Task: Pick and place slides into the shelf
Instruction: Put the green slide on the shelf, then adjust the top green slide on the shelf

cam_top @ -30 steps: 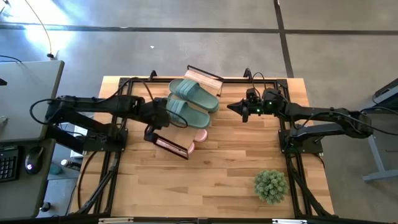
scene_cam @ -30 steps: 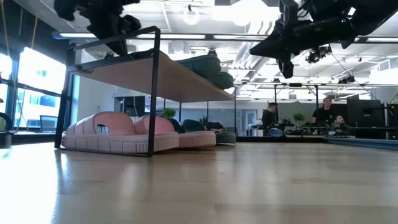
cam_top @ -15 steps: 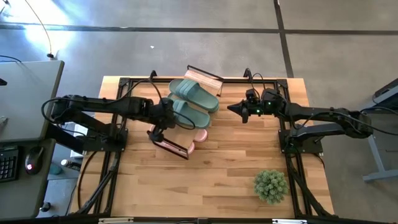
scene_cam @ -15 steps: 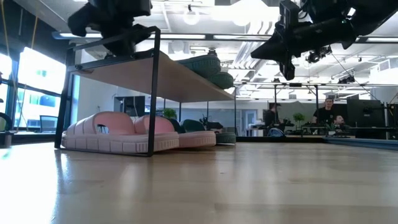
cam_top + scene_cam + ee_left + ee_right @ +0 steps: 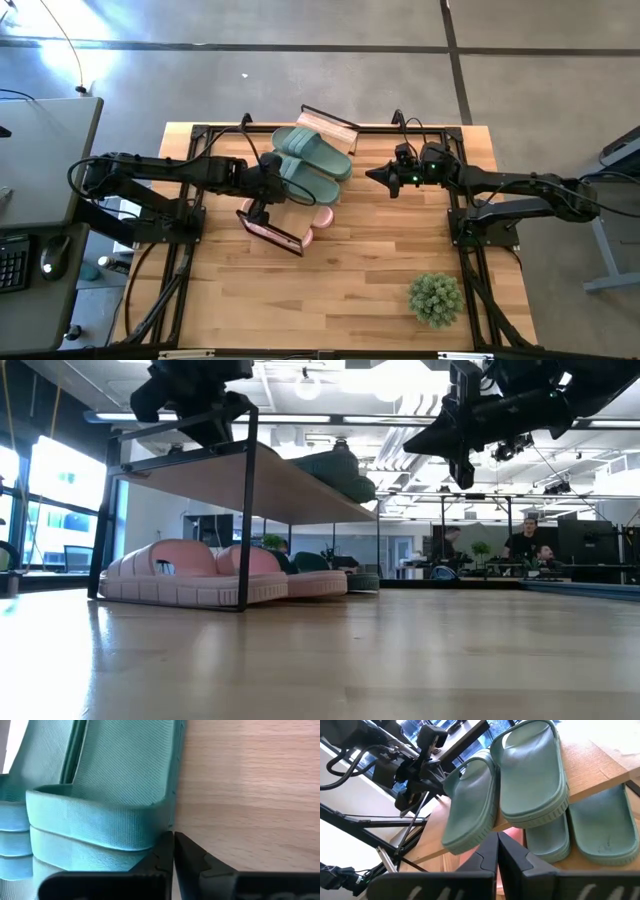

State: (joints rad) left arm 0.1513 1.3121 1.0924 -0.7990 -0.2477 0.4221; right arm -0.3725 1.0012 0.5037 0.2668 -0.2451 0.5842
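On top of the shelf (image 5: 322,122), two sage green slides (image 5: 310,152) lie side by side, and the left gripper (image 5: 266,186) sits at the strap end of the nearer one with its jaws pressed together, holding nothing. The left wrist view shows the tips just beside the slide's ribbed strap edge over the light plank. My read is that this is a nudging or settling step rather than a grasp; the next move would call for a gentle push to square the slide, or a retreat.

The pale pink pair (image 5: 215,575) rests on the bench under the shelf, and a further green pair (image 5: 597,827) shows below the plank. The right gripper (image 5: 372,175) hovers beside the shelf, jaws together and empty. The slides look soft and thick-soled, with wide straps. A potted plant (image 5: 435,298) stands well apart.
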